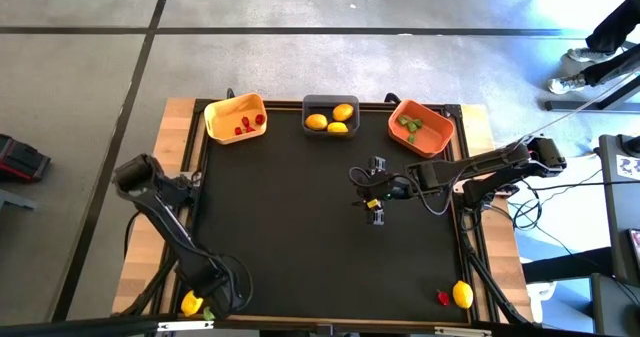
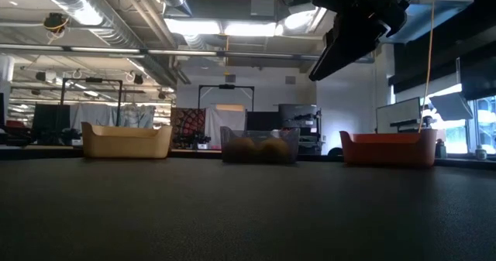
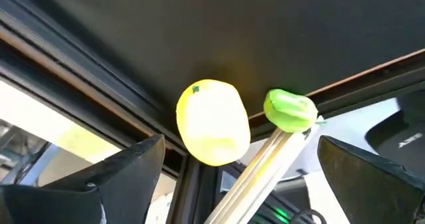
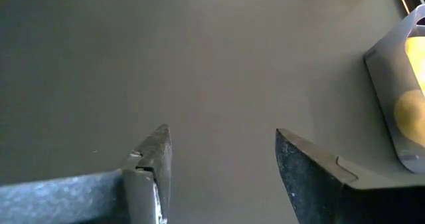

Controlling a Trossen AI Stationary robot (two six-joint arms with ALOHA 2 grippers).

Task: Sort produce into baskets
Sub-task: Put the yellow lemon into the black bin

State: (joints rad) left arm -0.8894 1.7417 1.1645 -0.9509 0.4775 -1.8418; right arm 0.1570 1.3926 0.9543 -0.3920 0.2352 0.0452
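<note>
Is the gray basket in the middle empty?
No, the dark grey rectangular plastic basket holds three roundish yellow lemon-like toy fruits in the high view.

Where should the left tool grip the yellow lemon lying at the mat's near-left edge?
Probably across the lemon's rounded middle, coming straight ahead as the left tool is aimed, open fingers either side. A green piece sits close beside it, so that finger has little room.

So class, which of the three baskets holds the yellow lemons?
The dark grey basket in the middle holds the lemons; the yellow-orange basket has red pieces, the orange basket green.
</note>
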